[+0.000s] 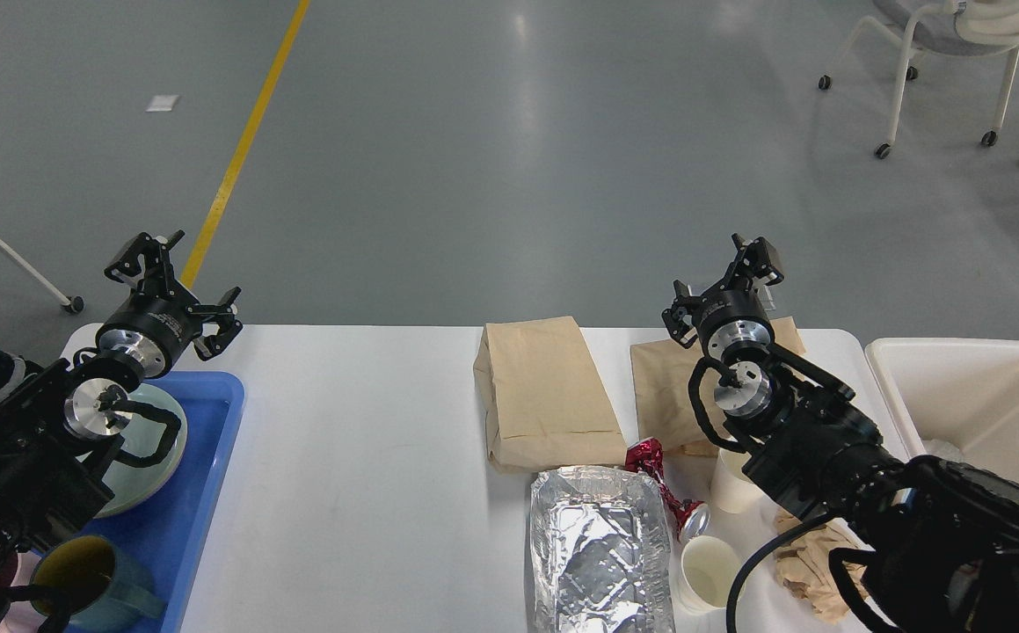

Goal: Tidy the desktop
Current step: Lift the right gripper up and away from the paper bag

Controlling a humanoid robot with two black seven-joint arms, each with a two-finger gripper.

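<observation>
The white desktop [351, 457] spans the lower view. On it lie two tan paper bags [540, 391] [663, 387], a foil tray [597, 549], a red foil wrapper [658, 483], two white paper cups [707, 571] [731, 488] and crumpled brown paper [812, 567]. My left gripper [173, 283] is open and empty above the far left corner, over the blue tray [188, 492]. My right gripper [724, 274] is open and empty above the right paper bag.
The blue tray holds a pale green plate [144, 462] and a blue-grey mug [96, 580]. A white bin [984, 409] stands at the table's right end. A wheeled chair [957, 53] stands far right on the grey floor, and a yellow line [245, 141] crosses it.
</observation>
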